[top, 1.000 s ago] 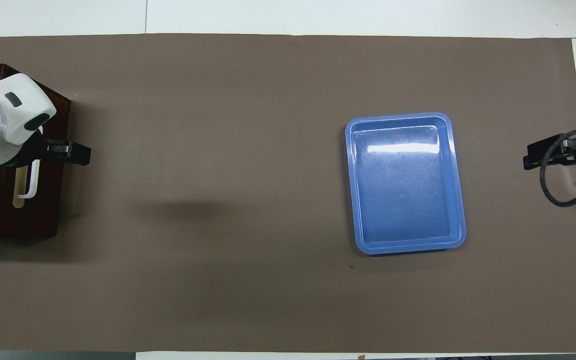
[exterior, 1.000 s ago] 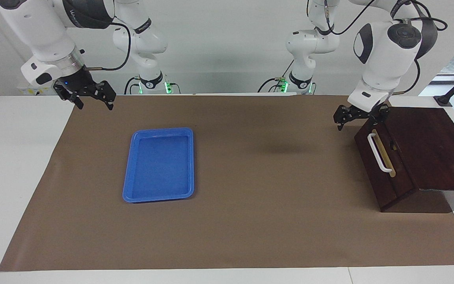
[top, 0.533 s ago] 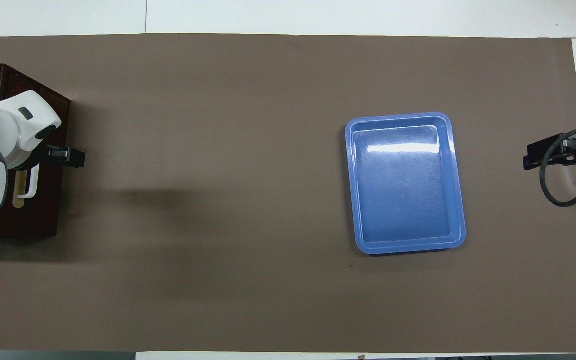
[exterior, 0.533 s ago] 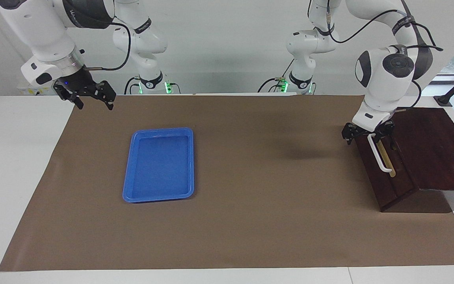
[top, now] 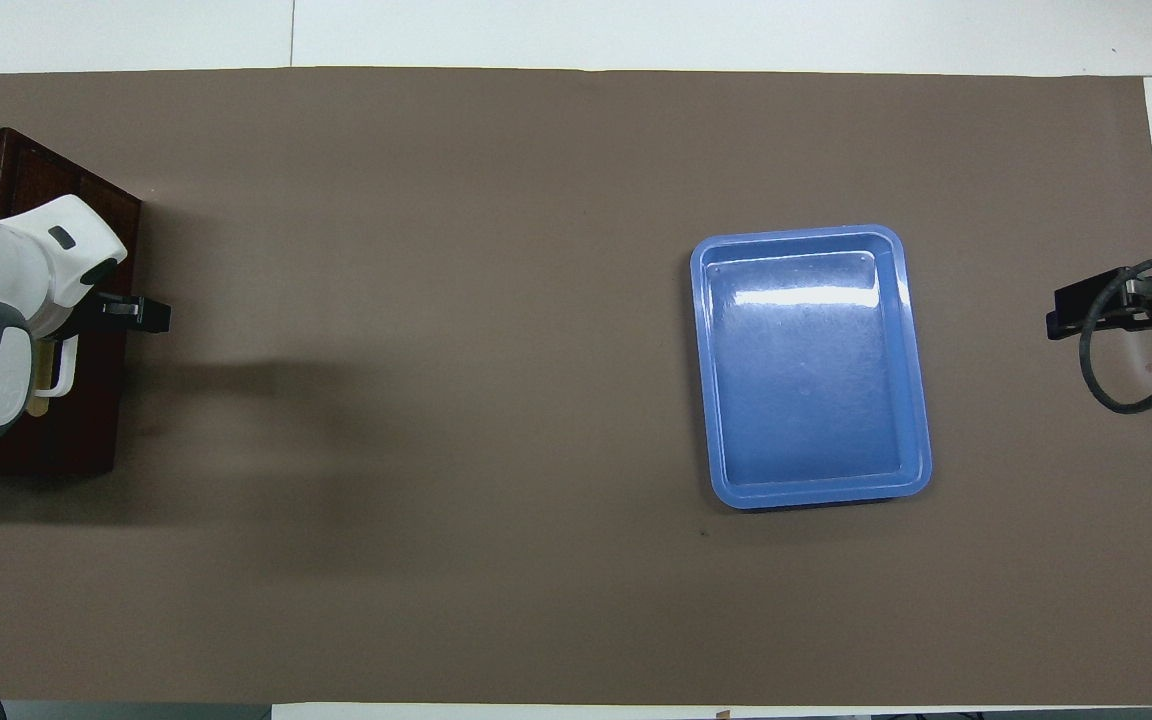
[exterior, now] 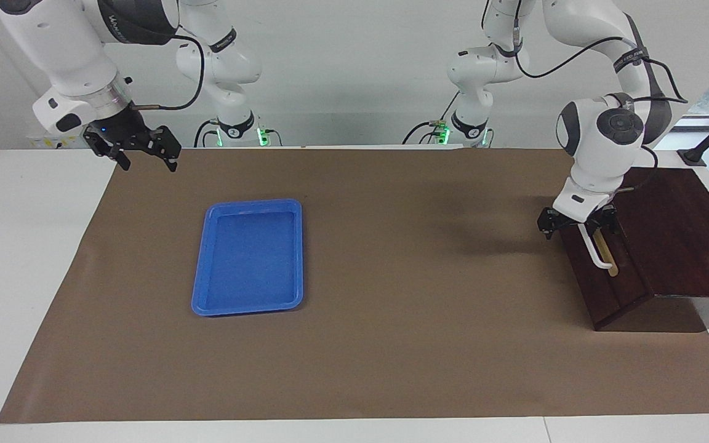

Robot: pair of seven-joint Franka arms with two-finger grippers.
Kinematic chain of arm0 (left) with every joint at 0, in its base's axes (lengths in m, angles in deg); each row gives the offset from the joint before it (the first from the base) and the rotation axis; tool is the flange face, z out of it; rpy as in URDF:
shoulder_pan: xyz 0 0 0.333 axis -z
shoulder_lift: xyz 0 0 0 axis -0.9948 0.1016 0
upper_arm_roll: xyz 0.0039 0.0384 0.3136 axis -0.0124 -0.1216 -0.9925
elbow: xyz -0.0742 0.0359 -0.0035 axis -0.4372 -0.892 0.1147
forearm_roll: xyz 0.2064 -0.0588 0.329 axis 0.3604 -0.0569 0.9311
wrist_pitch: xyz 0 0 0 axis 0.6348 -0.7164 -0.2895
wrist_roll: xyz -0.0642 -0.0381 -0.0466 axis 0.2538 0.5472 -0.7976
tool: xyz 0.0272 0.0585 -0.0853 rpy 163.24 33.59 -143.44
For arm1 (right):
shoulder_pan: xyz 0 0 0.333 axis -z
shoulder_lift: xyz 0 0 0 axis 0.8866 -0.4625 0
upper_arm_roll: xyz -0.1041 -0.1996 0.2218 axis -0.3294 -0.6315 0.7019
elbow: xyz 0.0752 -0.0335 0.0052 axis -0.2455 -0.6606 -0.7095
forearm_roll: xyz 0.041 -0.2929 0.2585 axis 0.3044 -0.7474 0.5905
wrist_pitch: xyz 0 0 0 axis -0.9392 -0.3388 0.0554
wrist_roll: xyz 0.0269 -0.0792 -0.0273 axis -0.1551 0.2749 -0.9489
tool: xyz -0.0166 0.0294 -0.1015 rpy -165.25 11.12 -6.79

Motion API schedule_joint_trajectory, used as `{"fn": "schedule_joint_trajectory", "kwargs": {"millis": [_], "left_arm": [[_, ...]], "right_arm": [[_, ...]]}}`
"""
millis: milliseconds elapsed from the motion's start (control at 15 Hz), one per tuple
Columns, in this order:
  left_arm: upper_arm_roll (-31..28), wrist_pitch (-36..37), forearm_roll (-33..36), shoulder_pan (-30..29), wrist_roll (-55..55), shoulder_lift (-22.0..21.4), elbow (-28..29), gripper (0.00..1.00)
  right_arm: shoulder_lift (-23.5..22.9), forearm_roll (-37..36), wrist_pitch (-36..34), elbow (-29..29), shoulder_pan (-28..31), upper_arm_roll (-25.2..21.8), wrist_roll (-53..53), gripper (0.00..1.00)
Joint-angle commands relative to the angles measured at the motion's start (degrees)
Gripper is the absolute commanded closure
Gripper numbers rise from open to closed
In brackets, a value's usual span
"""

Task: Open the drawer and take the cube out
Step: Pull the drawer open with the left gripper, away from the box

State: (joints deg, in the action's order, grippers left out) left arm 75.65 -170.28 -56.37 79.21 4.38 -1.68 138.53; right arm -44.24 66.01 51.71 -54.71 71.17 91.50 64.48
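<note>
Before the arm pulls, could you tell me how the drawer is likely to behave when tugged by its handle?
The drawer is shut and looks like solid dark wood, so probably stiff and fairly heavy. The left gripper stands open at the end of the white handle nearer the robots; an off-centre pull might skew it. The box seems unfastened and could slide on the brown mat.

1. The flat blue plastic tray [exterior: 248, 256] is the only thing lying on the middle of the brown mat [exterior: 391, 357]; bare mat surrounds it.
2. The dark brown flat-topped wooden box [exterior: 668, 240] blocks the left arm's end of the table.
3. The open left gripper [exterior: 578, 221] crowds the box's white bar handle [exterior: 596, 253].
</note>
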Motion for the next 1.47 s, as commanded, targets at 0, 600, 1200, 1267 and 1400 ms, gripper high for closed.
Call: {"fn": "schedule_joint_trajectory", "kwargs": {"millis": [0,600,1200,1267,1400], "left_arm": [[0.4,-2.7,1.2,-0.4,-0.3,-0.9,3.0,0.00],[0.7,-1.6,1.2,4.6,-1.0,-1.3,3.7,0.00],[0.8,1.8,1.2,10.4,-3.5,-1.7,3.4,0.00],[0.8,1.9,1.1,10.5,-3.5,-1.7,3.3,0.00],[0.8,2.3,1.2,10.8,-3.2,-1.7,3.3,0.00]], "right_arm": [[1.3,0.6,0.6,-1.4,1.1,0.8,-0.1,0.00],[1.3,0.6,0.6,-1.4,1.1,0.8,-0.1,0.00],[1.3,0.6,0.6,-1.4,1.1,0.8,-0.1,0.00],[1.3,0.6,0.6,-1.4,1.1,0.8,0.0,0.00],[1.3,0.6,0.6,-1.4,1.1,0.8,0.0,0.00]]}}
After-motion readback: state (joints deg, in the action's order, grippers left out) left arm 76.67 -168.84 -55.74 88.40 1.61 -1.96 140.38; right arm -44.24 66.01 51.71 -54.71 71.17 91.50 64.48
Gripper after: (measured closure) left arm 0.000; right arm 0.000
